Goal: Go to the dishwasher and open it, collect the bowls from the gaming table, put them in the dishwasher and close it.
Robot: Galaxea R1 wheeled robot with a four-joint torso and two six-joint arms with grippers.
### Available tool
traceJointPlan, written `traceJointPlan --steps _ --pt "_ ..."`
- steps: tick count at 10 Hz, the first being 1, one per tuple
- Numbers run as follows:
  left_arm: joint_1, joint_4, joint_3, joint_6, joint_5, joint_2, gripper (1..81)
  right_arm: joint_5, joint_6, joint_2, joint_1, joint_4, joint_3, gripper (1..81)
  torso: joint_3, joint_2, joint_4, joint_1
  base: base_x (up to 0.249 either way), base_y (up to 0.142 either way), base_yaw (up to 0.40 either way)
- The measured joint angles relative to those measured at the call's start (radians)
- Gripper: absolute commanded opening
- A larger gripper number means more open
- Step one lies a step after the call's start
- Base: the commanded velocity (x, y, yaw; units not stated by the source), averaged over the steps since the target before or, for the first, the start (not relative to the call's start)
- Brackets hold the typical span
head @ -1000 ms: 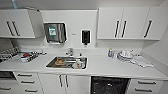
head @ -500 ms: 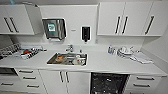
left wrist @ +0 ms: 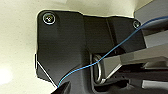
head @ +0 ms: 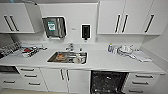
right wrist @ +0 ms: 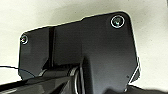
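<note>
Dishwasher (head: 108, 82) sits under the counter, just right of the sink (head: 68, 57), already open with dark racks showing. Can't tell whether my fingers are spread or pressed together. Best bet, I reckon: give that open front room while moving.

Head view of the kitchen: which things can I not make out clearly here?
- Dishwasher: dark opening under the counter, cut off by the bottom edge; its racks are blurred and its door cannot be made out.
- Sink: something lies inside, too blurred to name.
- Items on the counter's right end: too small to identify.
- Grippers: wrist views do not settle open or shut.
</note>
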Motion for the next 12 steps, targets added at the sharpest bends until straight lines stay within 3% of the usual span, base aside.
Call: traceJointPlan --steps 4,8,12 --pt "0.0 0.0 0.0 0.0 0.0 -0.004 81.1 0.002 0.0 0.0 -0.003 0.0 0.0 81.1 0.048 0.132 0.0 -0.087 0.0 0.0 0.0" --pt "0.003 0.0 0.0 0.0 0.0 -0.004 81.1 0.004 0.0 0.0 -0.008 0.0 0.0 81.1 0.1 0.146 0.0 -0.099 0.0 0.0 0.0" --pt "0.005 0.0 0.0 0.0 0.002 0.001 81.1 0.002 0.0 0.0 -0.01 0.0 -0.001 81.1 0.103 0.146 0.0 -0.1 0.0 0.0 0.0"
